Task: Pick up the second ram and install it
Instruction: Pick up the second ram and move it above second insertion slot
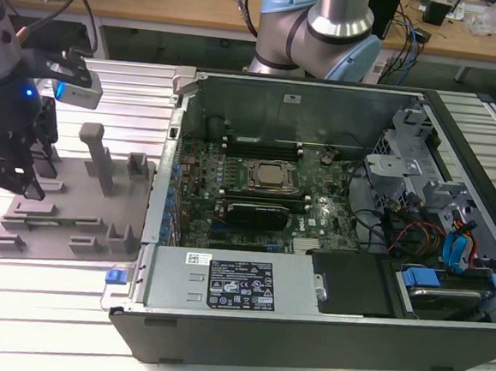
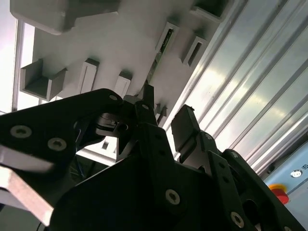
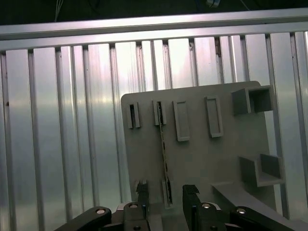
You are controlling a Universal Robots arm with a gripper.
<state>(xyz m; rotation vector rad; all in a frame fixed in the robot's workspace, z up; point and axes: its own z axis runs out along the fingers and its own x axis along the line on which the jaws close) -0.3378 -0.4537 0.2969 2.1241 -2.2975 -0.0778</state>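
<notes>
Far on the exterior view's left, the black two-fingered gripper (image 1: 21, 180) hangs low over the grey plastic tray with upright posts (image 1: 99, 225), which sits on the ribbed aluminium table (image 1: 49, 307). In the first wrist view its fingers (image 3: 142, 190) are spread, one on each side of the second ram (image 3: 163, 154) – a long, thin circuit-board stick seen edge-on. There is a gap on both sides and no pinch yet. The stick stands on its edge in a narrow tray slot, probably so that its flat faces meet the pads squarely. The second wrist view agrees: the gripper (image 2: 166, 115) is parted and the second ram (image 2: 153, 72) runs off ahead of it. Moving right, the open dark metal computer case (image 1: 348, 327) lies on its side with the panel off – so the green motherboard (image 1: 314, 216) faces up. The square silver processor (image 1: 270, 176) sits mid-board between long dark memory slots (image 1: 264, 145)
</notes>
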